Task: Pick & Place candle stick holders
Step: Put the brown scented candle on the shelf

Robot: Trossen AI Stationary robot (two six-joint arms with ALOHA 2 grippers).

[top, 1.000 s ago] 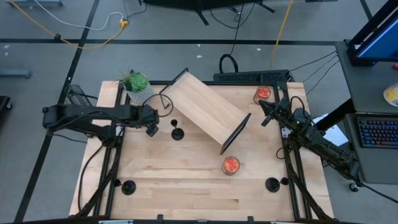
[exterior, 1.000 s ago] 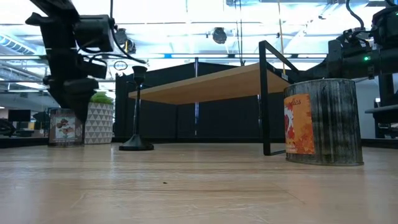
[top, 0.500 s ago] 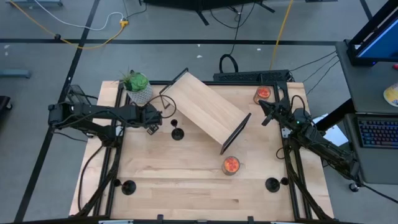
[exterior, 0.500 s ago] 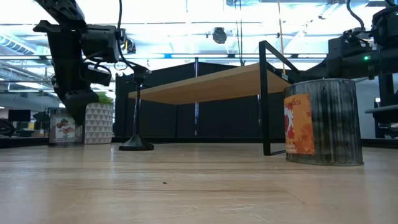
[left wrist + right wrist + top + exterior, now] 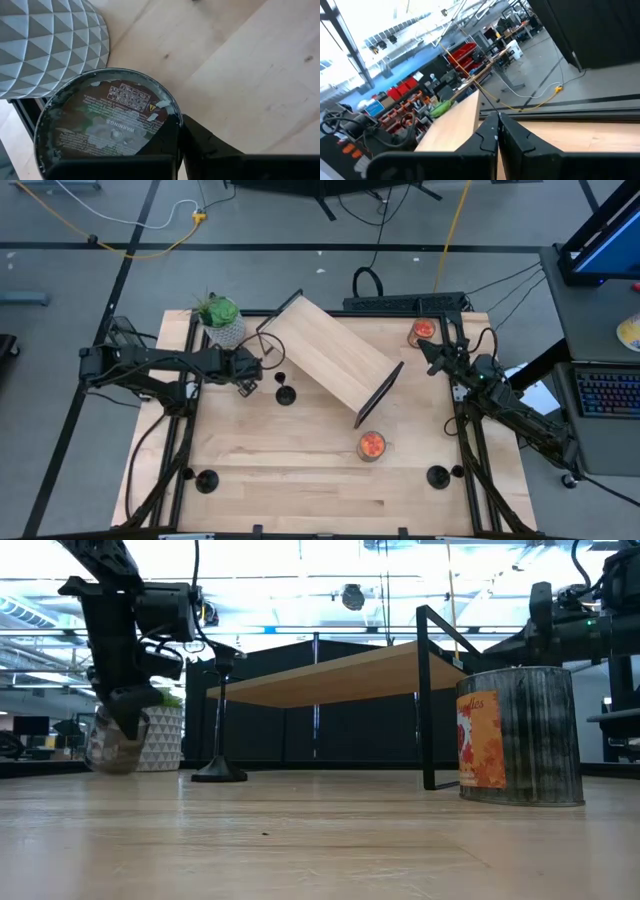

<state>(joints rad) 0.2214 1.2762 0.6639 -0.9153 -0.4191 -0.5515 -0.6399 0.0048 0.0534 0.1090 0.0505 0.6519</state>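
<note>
A tall black candle stick holder (image 5: 285, 393) stands on its round base beside the tilted wooden shelf (image 5: 330, 355); the low view shows its stem (image 5: 220, 710). Two more round-based holders (image 5: 207, 479) (image 5: 437, 476) stand near the table's front corners. My left gripper (image 5: 244, 385) is not on any holder: it is shut on a glass jar (image 5: 100, 125) next to the white plant pot (image 5: 45, 45). My right gripper (image 5: 425, 360) hangs shut and holds nothing, above the table's far right. My left gripper pinches the jar's round edge (image 5: 167, 112), one finger (image 5: 167, 145) over the jar's labelled round face and the other (image 5: 205, 145) outside its wall. The fingers come from above, pointing down. The jar (image 5: 115, 745) hangs tilted below them; whether it still touches the table I cannot tell.
An orange candle tin (image 5: 371, 445) stands right of centre, large in the low view (image 5: 515, 735). Another candle (image 5: 424, 330) sits at the far right corner. The plant (image 5: 220, 315) is at the far left. Bare wood lies across the table's near half.
My left gripper has moved slightly toward the shelf and closed on the glass jar. The jar stood upright beside the plant pot before; now it is tipped over at a slant under the fingers.
</note>
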